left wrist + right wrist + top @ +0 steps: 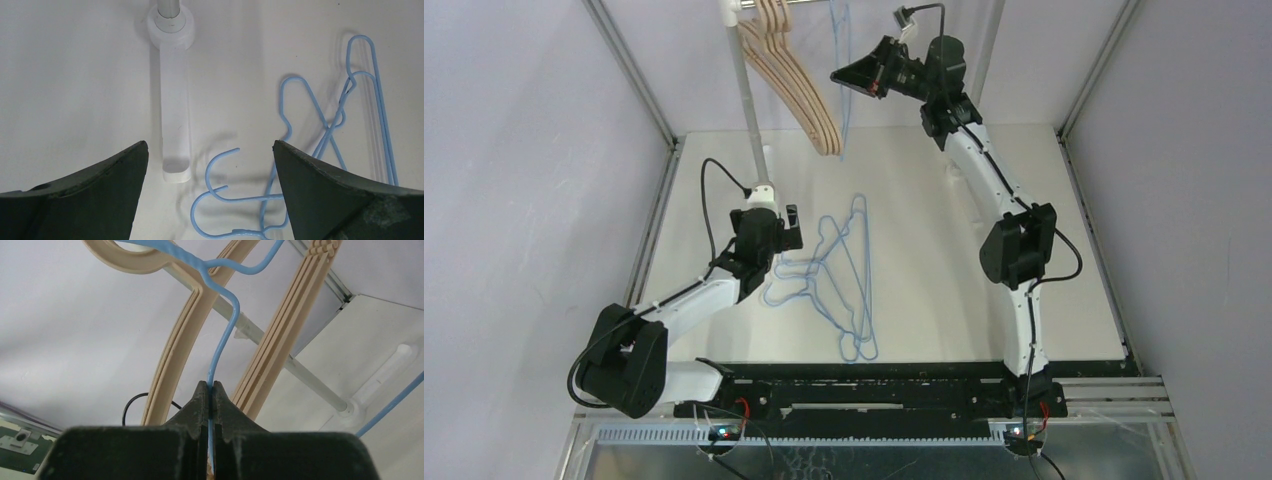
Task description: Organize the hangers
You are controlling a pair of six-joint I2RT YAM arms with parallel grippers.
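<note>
Bench (944, 200): rail (746, 110) stands at the far left. Four thick light-tan wooden hangers (804, 95) hang bunched at the far edge, hooks up. Three thin blue wire hangers (849, 285) lie flat and overlapping mid-bench, two hooks toward the left edge. One blue hanger (221, 345) hangs beside the wooden ones, hook up, long axis vertical. Right pincer (210, 390) is clamped on its wire below the twisted neck. Left pincer (210, 150) is spread wide above the two hooks.

Wooden hangers (809, 100): we lose their hooks at the top edge
Held blue hanger (223, 340): right gripper (211, 386) hides its lower wire
</note>
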